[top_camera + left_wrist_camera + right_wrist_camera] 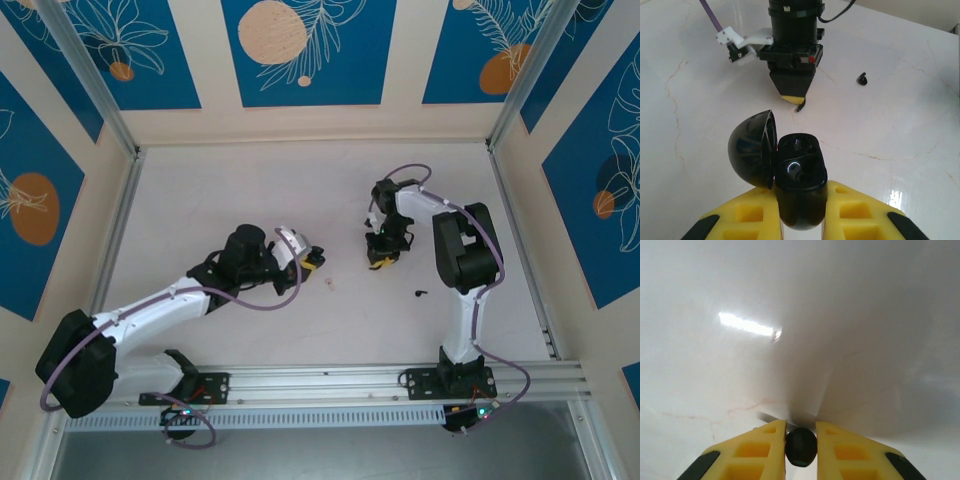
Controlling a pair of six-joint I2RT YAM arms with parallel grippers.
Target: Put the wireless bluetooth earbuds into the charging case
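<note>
My left gripper point(801, 202) is shut on the black charging case point(801, 172), which is held upright with its round lid point(751, 150) swung open to the left and its glossy wells showing. In the top view the left gripper point(312, 258) sits left of the table's middle. My right gripper point(801, 440) is shut on one small black earbud point(801, 446), low over the table. It points straight down point(382, 258), a short way right of the case. The other earbud point(419, 293) lies loose on the table point(862, 79), beside the right arm.
The white marbled tabletop point(260, 200) is walled on three sides by cream and blue patterned panels point(300, 50). An aluminium rail point(330, 382) runs along the near edge with both arm bases on it. A purple cable point(710, 15) trails from the right arm.
</note>
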